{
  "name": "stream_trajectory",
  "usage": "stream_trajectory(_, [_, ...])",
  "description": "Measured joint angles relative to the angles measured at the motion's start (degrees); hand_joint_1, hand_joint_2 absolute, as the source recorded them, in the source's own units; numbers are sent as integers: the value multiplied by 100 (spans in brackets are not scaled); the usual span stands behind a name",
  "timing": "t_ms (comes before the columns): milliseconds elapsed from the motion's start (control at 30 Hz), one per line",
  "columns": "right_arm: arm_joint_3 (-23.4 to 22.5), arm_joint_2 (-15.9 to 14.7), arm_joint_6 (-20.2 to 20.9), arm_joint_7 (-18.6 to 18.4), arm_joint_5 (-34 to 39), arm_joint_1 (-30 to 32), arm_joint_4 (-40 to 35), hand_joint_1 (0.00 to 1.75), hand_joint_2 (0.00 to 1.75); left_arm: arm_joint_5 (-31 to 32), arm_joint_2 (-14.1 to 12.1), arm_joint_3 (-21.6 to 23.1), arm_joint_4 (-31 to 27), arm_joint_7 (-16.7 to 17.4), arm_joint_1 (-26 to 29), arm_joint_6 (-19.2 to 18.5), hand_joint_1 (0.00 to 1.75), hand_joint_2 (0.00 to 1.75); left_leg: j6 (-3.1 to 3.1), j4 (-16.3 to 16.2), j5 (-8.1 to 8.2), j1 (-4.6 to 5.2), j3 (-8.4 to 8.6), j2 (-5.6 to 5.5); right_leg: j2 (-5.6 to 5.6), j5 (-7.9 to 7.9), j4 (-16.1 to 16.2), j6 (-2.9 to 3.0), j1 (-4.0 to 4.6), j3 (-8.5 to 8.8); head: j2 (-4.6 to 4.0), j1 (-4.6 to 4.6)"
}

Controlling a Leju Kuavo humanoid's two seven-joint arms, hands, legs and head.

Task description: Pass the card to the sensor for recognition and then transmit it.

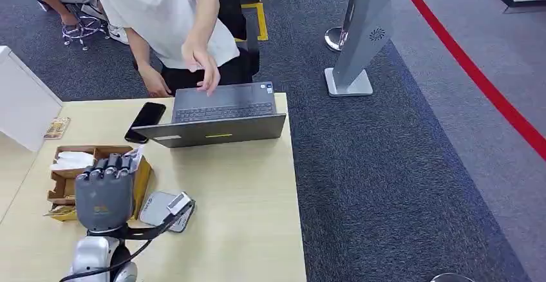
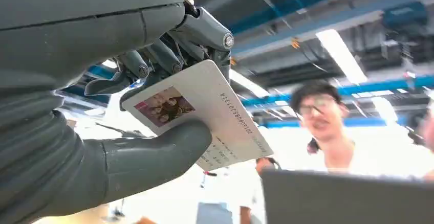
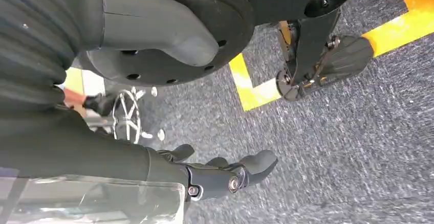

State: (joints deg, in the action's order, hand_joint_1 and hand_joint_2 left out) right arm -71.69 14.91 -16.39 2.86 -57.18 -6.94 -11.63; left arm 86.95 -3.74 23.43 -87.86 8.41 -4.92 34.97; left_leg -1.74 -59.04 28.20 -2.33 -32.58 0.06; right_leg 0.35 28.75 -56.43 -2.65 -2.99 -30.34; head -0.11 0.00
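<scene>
L hand (image 1: 103, 188) is raised over the wooden table (image 1: 244, 192), gripping the white photo card (image 2: 204, 111) btwn thumb and fingers, above the cardboard tray and next to the grey sensor pad. R hand (image 3: 225, 175) hangs over carpet w/ fingers loosely curled, holding nothing. A person in a white shirt (image 1: 167, 11) reaches to the laptop (image 1: 219, 111), phone (image 1: 145, 121) just beside it.

My head camera looks down over the table (image 1: 244, 192), both wrist cameras sit close behind their hands, and head and left wrist share the laptop (image 1: 219, 118).
</scene>
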Motion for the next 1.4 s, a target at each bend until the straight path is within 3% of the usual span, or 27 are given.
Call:
stream_trajectory(267, [146, 0, 20, -20, -79, 0, 2, 0, 175, -94, -105, -699, 229, -172, -550, 168, 175, 175, 0, 0, -1, 0, 0, 0, 0, -1, -1, 0, 0, 2, 0, 0])
stream_trajectory(833, [170, 0, 20, -20, -79, -1, 4, 0, 175, -85, -101, -872, 407, -205, -610, 183, 175, 175, 0, 0, 0, 0, -3, 0, 0, 0, 0, 0, 0, 0, 0, 0])
stream_trajectory(933, [214, 20, -44, -92, -205, -15, 4, 0, 175, -17, -218, -911, 631, 51, -809, 301, 175, 175, 0, 0, -1, -1, -3, 0, 0, 0, 0, 0, 1, -1, 0, 2])
stream_trajectory(1067, [313, 20, -4, -101, -267, -50, 9, 0, 175, -262, -389, -1294, 1200, -407, -1283, 444, 175, 175, -7, 1, -6, -4, 0, 1, 2, -2, -4, 2, 2, -1, 0, -9])
stream_trajectory(1367, [350, 20, -4, -101, -267, -54, 9, 0, 175, -155, -382, -1447, 1438, -466, -1419, 457, 175, 175, -5, 0, -3, -1, -3, 13, 20, -3, -2, 3, 0, -2, 0, -11])
stream_trajectory(1400, [374, 20, -9, -101, -282, -59, 11, 0, 175, -254, -382, -1484, 1541, -457, -1453, 415, 0, 175, -2, 0, 4, 0, -4, 18, 25, -2, -1, 2, 0, -3, 0, -11])
